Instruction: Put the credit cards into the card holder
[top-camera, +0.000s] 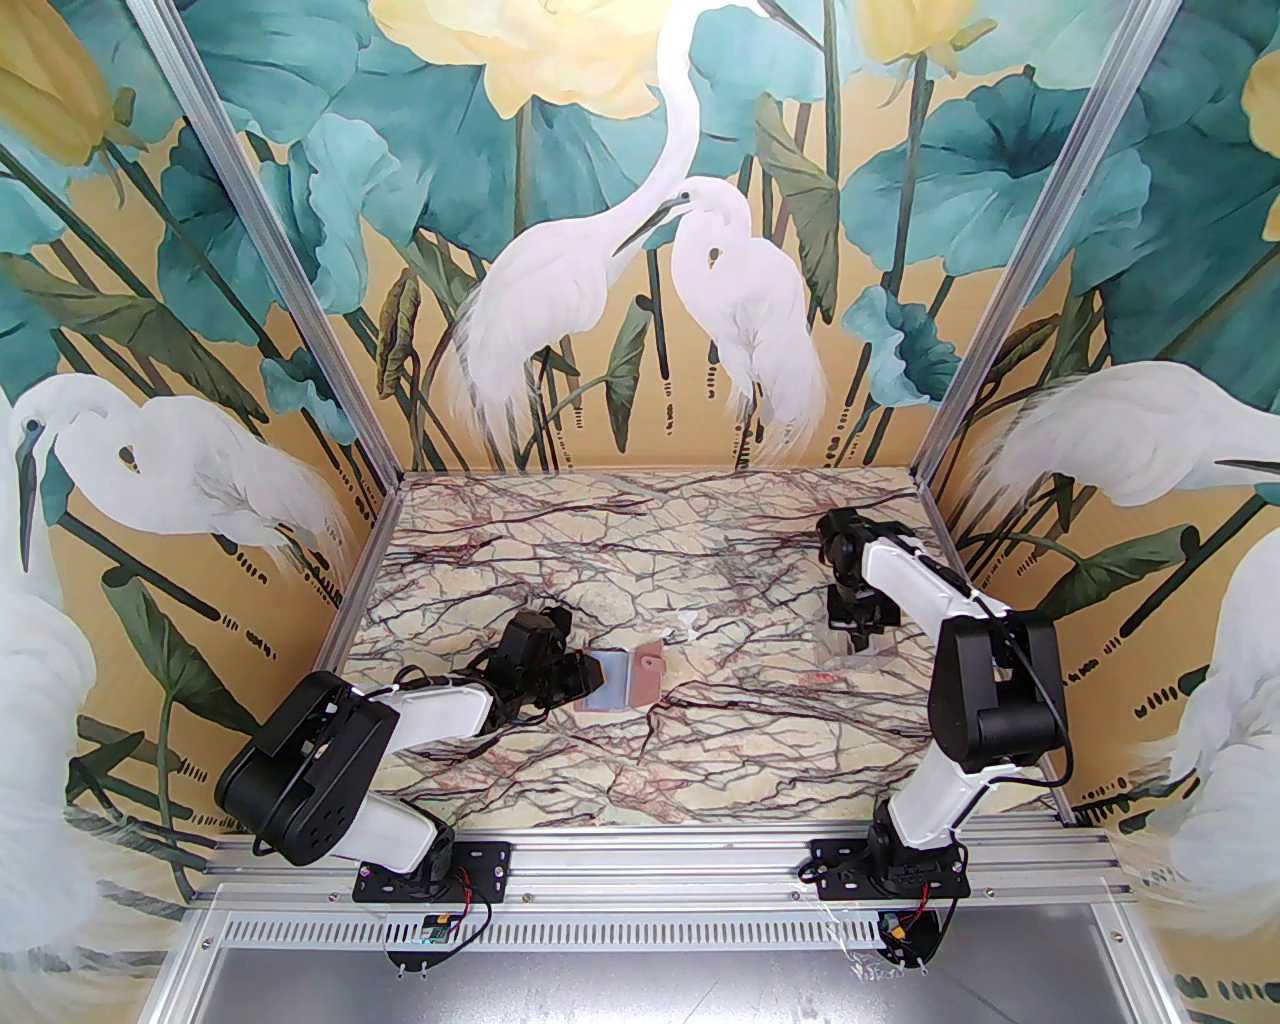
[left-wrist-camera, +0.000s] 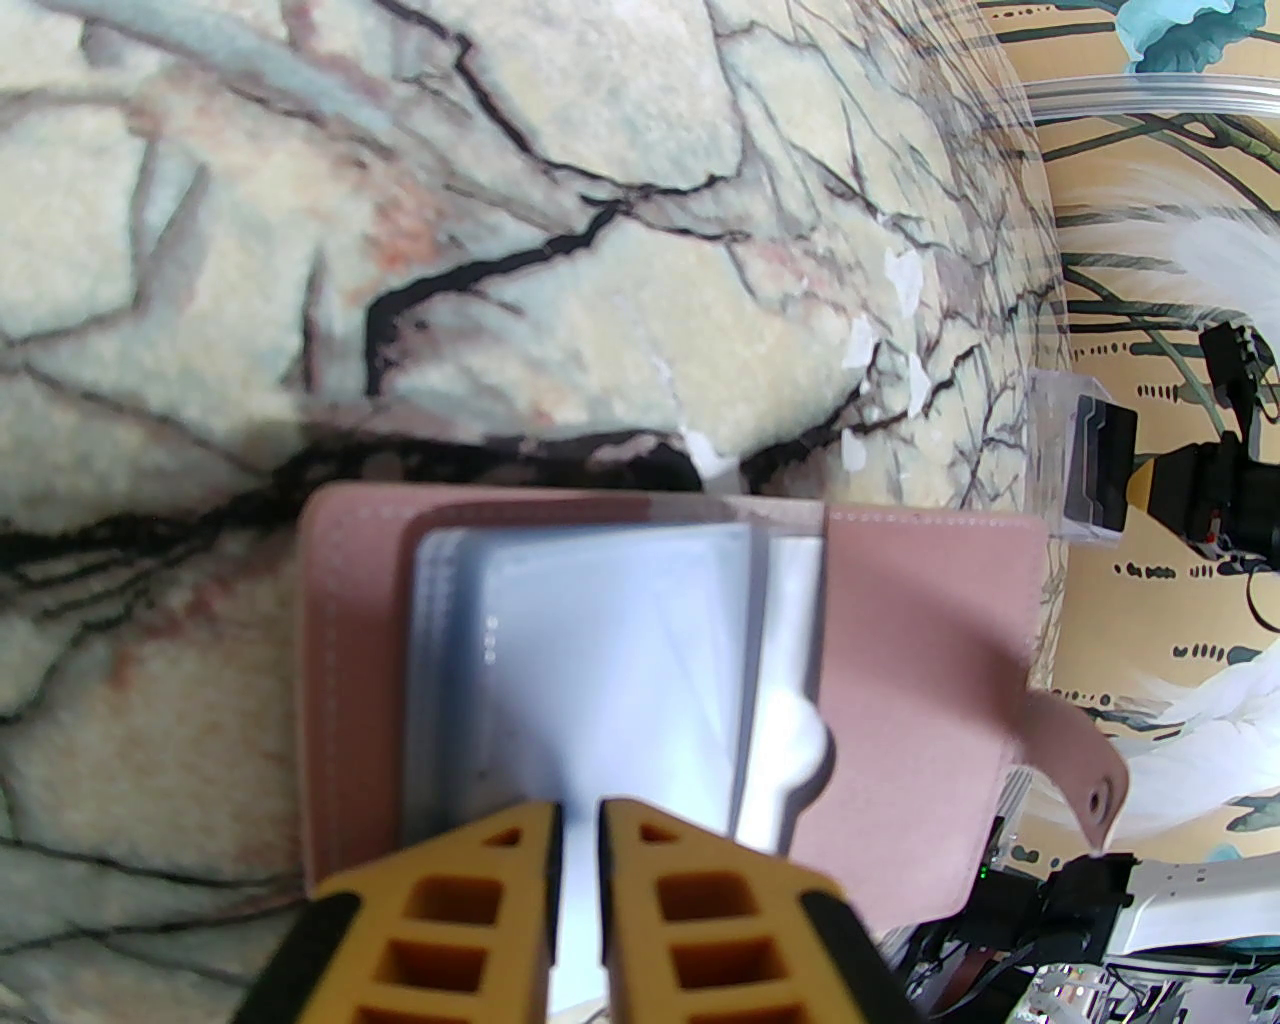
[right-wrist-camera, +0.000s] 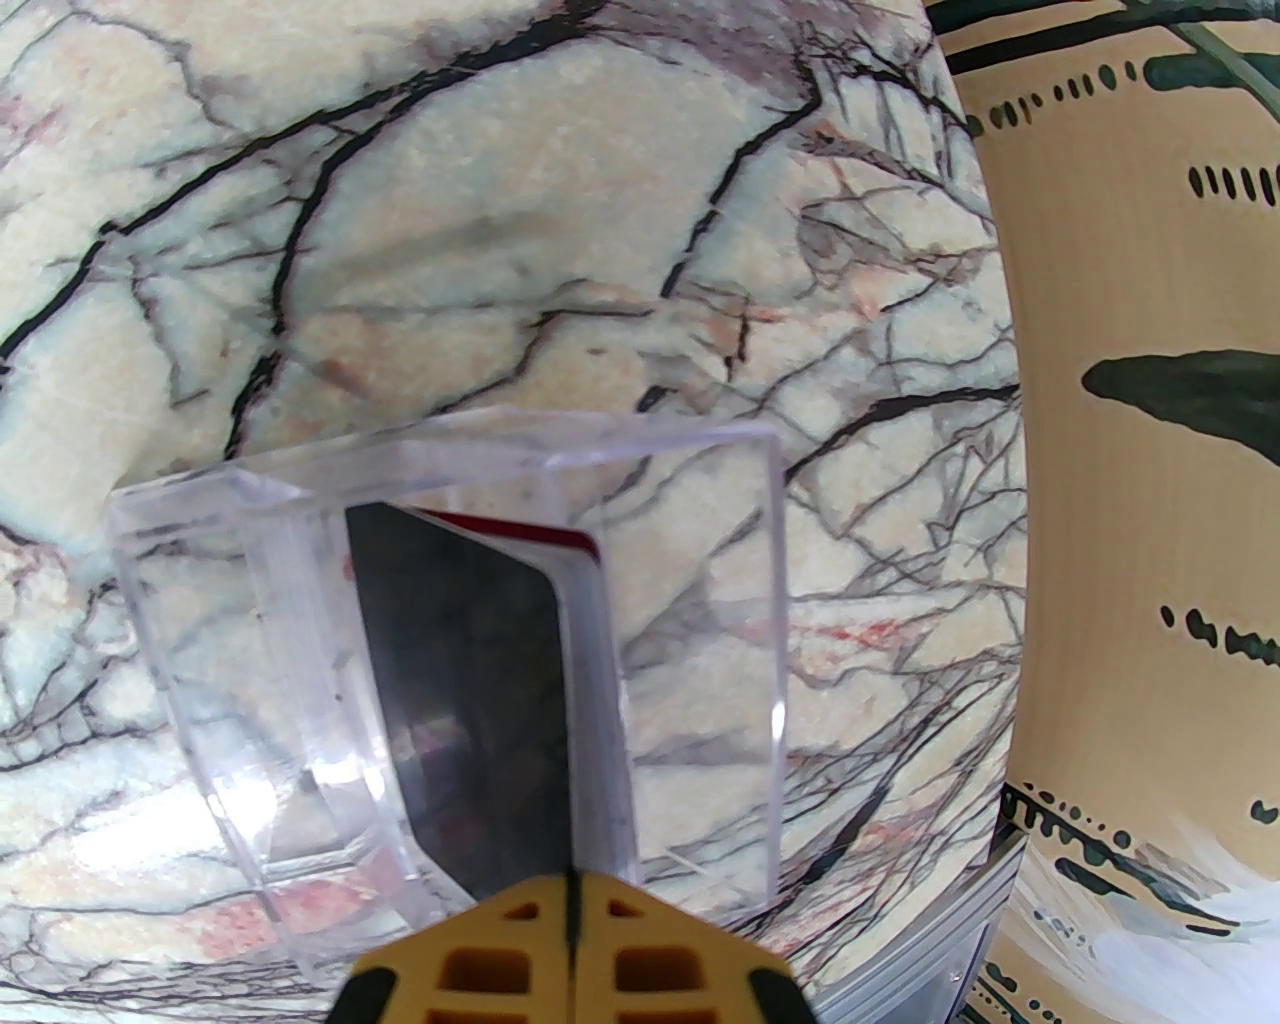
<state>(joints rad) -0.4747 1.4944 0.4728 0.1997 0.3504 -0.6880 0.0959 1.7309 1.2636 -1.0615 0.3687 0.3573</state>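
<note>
1. Holder (top-camera: 618, 682): is being kept lying open on the surface (top-camera: 700, 790), left of centre. The pink cover is being turned down and the pale grey-blue sleeves (left-wrist-camera: 600, 640) are being shown upward. The tab (left-wrist-camera: 1085, 770) is being left sticking out at the middle of the right edge.

2. Left gripper (left-wrist-camera: 578, 815): is being held almost closed at the holder's left edge, with a pale sleeve being pinched between its yellow fingers.

3. Box (right-wrist-camera: 660, 440): clear plastic, is being kept on the right side of the surface, well apart from the holder. Cards are being stored upright in it: a dark card (right-wrist-camera: 470, 680) in front and a red-edged one (right-wrist-camera: 520, 532) just behind.

4. Right gripper (right-wrist-camera: 572, 890): is being held closed over the box, with the dark card's edge being clamped between its fingertips.
</note>
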